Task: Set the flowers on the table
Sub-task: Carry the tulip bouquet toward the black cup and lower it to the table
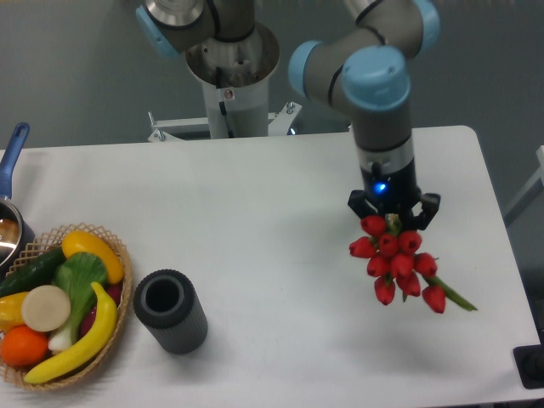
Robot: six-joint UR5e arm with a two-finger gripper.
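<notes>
Item: flowers (399, 263), red tulips in a bunch. Location: right part of the surface (255, 221), hanging from the pincer (393, 219), apparently off the surface, with a faint shadow below; contact with the top cannot be confirmed from this view.

Pincer: clenched on the bunch at its upper end, fingers on either side of the topmost blooms; the arm stands tilted above.

Orientation: long axis runs diagonally, from the pincer down and toward the near right edge. Blooms cluster near the grip and along the axis; a green stem end (459, 300) sticks out at the low right. The bunch is tilted, neither upright nor flat.

Handling note, judged: descend slowly so the low stem end meets the surface first, let the bunch settle along its own diagonal, then release and lift straight up. Keep clear of the near right edge, which is close to the stem tip.

Other stock: fruit basket (59, 306) and dark cylinder (170, 310) at near left, well apart from the flowers.
</notes>
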